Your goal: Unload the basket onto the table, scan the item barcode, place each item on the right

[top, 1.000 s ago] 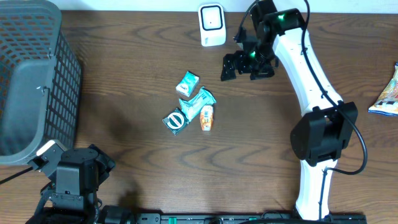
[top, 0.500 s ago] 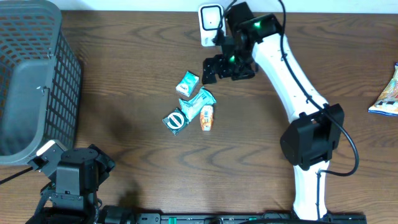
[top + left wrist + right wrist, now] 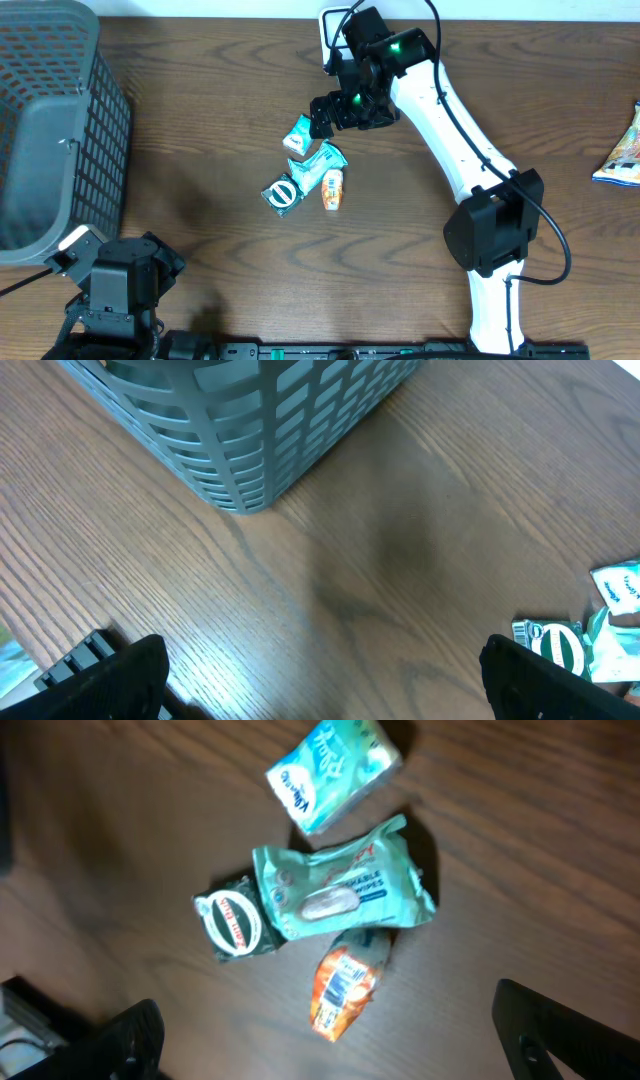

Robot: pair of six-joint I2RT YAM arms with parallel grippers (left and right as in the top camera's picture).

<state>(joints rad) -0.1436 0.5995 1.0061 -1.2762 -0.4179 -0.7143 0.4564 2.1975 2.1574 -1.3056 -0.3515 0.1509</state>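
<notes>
Overhead: right gripper [image 3: 330, 113] nearer, jaws apart; small teal-white plastic packet [image 3: 301, 133] at 8 o'clock, axis ~1–7; left gripper [image 3: 330, 682] agape too.

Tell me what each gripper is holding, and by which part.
Nothing is held. The right gripper is open above the packets, touching none; the left gripper is open over bare table near the basket.

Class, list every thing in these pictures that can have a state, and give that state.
Left hand: open, empty.
Right hand: open, empty, above the packets.
Wipes pack: flat, flap shut.
Tissue pack: flat, label up.
Orange packet: flat, touching the wipes pack.
Green packet: flat, touching the wipes pack.
Basket: upright.
Scanner: upright, partly hidden.
</notes>
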